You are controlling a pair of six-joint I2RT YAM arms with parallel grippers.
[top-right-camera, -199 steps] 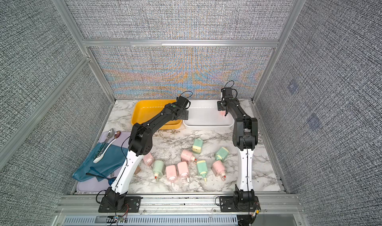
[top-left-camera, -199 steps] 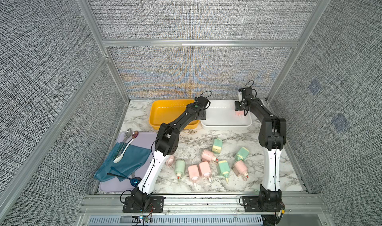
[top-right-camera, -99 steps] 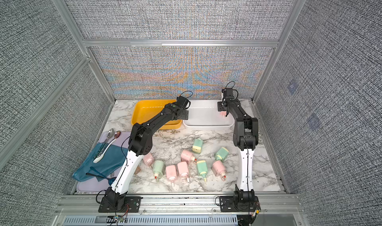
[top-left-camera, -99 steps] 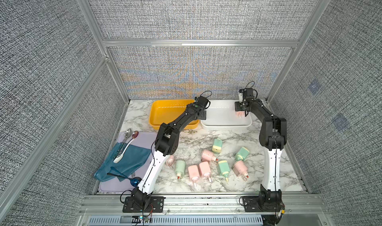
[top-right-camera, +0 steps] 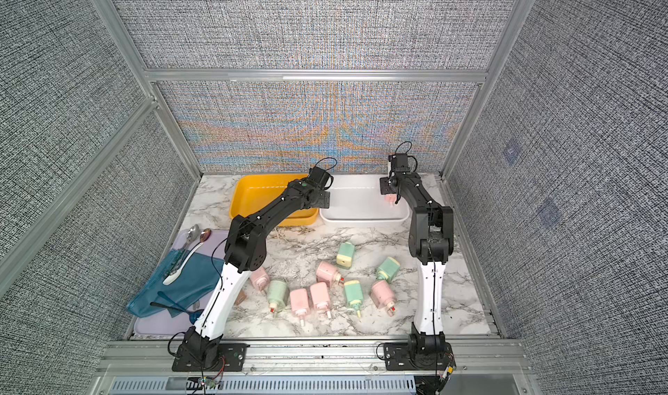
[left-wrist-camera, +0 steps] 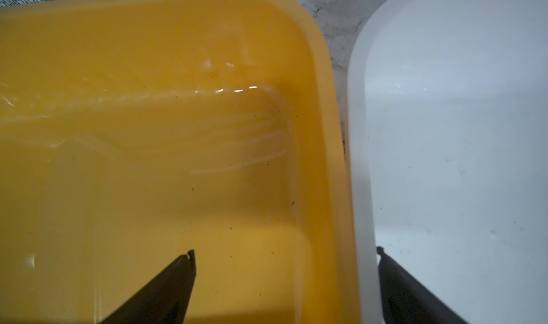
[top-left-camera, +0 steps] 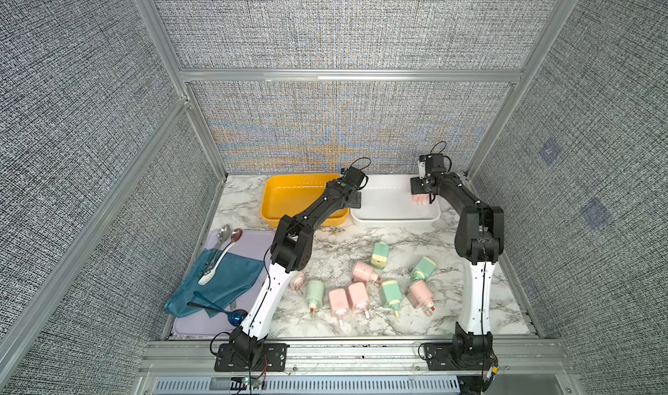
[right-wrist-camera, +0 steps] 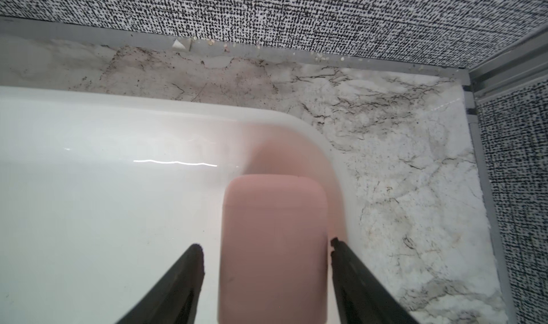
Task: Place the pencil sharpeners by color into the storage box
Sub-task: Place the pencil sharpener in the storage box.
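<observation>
Marble tabletop [top-left-camera: 339, 237] sits inside grey woven walls [top-left-camera: 343, 24].

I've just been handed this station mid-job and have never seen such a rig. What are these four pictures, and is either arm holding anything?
Two robot arms stand on a marble table, each ending in a two-fingered pincer. Both top views look down on the whole scene. Each wrist view looks along one arm's fingers. The left pincer hangs open and empty where the yellow box meets the white box. The right pincer is open around a pink sharpener in the white box, not gripping it. Nine more sharpeners lie loose on the table.
</observation>
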